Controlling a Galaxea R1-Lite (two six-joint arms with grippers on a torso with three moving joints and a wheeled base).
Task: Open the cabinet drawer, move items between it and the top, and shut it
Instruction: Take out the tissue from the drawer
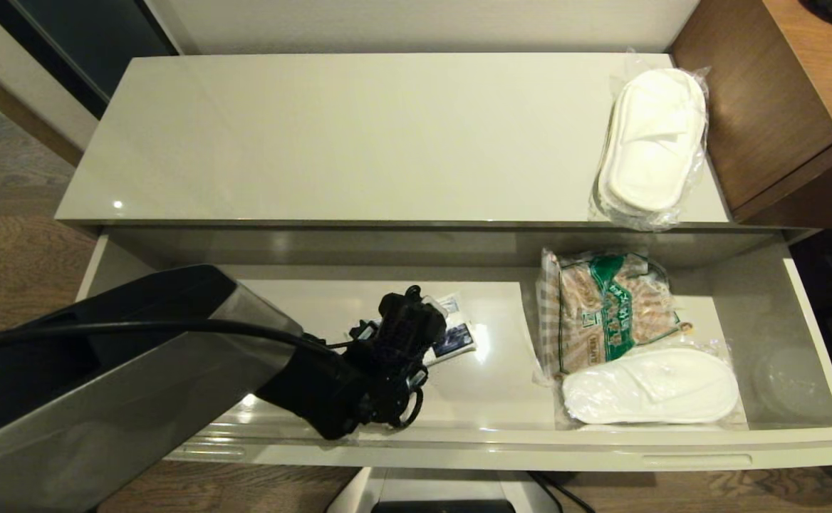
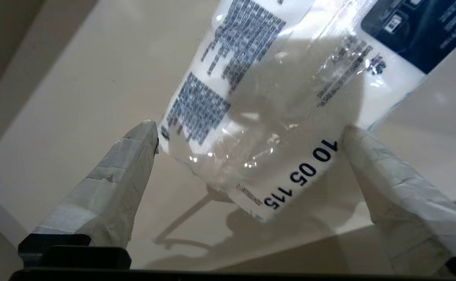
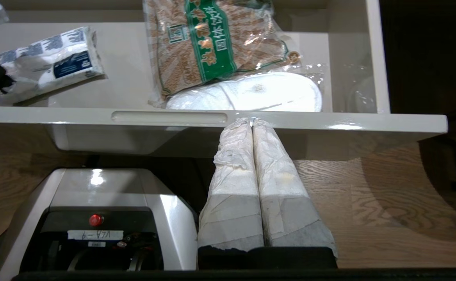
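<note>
Open cabinet drawer (image 1: 808, 335) with the left pincer (image 2: 251, 132) spread astride the tissue pack (image 2: 275, 101) on the drawer floor, the right pincer (image 3: 252, 121) pressed together below the drawer front, and wrapped slippers (image 1: 652, 139) on the top (image 1: 359, 135).

Glossy smooth drawer (image 1: 815, 342); crinkly clear-plastic slippers (image 1: 651, 388); wood-grain desk (image 1: 765, 107).

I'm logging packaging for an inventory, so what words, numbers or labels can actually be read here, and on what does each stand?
"10 05 115": dark print on the small white soft tissue pack, between the open left gripper fingers.
Dense blue text blocks and dark blue panel on that pack: too small to read.
White characters on the green band of the brown-and-green checked snack bag: not clearly readable.
Handwritten white sticker on the robot base: illegible.
</note>
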